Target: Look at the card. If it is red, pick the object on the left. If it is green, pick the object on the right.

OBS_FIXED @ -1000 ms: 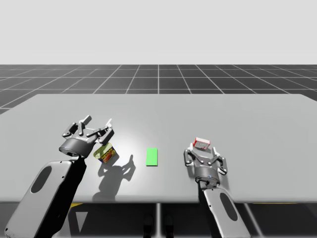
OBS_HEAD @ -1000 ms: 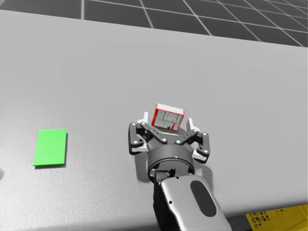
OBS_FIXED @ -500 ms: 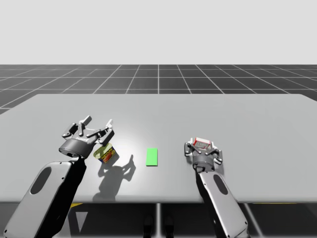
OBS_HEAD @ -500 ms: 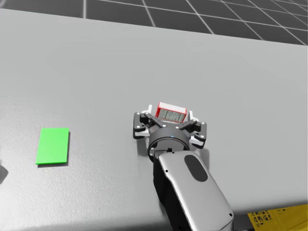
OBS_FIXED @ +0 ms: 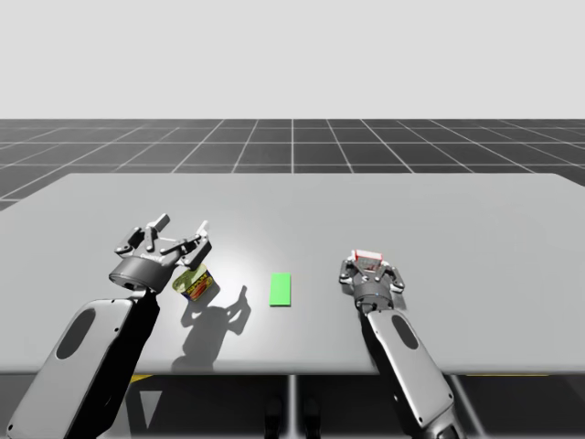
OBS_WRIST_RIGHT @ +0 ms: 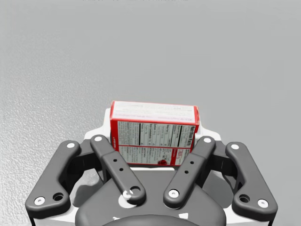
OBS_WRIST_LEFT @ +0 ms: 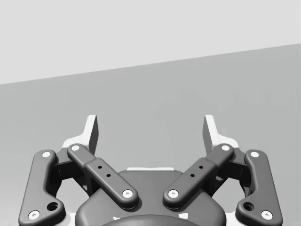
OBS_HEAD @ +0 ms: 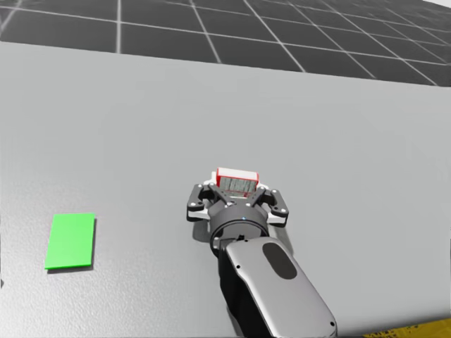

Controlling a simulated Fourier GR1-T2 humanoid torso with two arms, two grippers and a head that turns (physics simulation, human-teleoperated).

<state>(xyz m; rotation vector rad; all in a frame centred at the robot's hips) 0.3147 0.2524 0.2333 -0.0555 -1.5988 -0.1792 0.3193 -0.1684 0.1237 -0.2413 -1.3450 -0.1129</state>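
Note:
A green card (OBS_FIXED: 281, 289) (OBS_HEAD: 70, 241) lies flat at the table's middle. To its right is a red and white box (OBS_FIXED: 369, 257) (OBS_HEAD: 237, 180) (OBS_WRIST_RIGHT: 154, 123), resting on the table between the fingers of my right gripper (OBS_FIXED: 369, 267) (OBS_HEAD: 237, 189) (OBS_WRIST_RIGHT: 154, 132). Both white fingertips press its two sides, so the gripper is shut on it. Left of the card a yellow-green can (OBS_FIXED: 194, 284) lies tilted, partly under my left gripper (OBS_FIXED: 181, 229) (OBS_WRIST_LEFT: 150, 129). That gripper hangs above the can, open, with nothing between its fingers.
The grey table (OBS_FIXED: 439, 219) stretches wide behind and beside the objects. Its front edge runs just behind my right wrist. A yellow crate corner (OBS_HEAD: 416, 329) shows below that edge at the right.
My right gripper has slid forward around the red box and its fingers have closed in on it. My head has turned slightly. The left arm has not moved.

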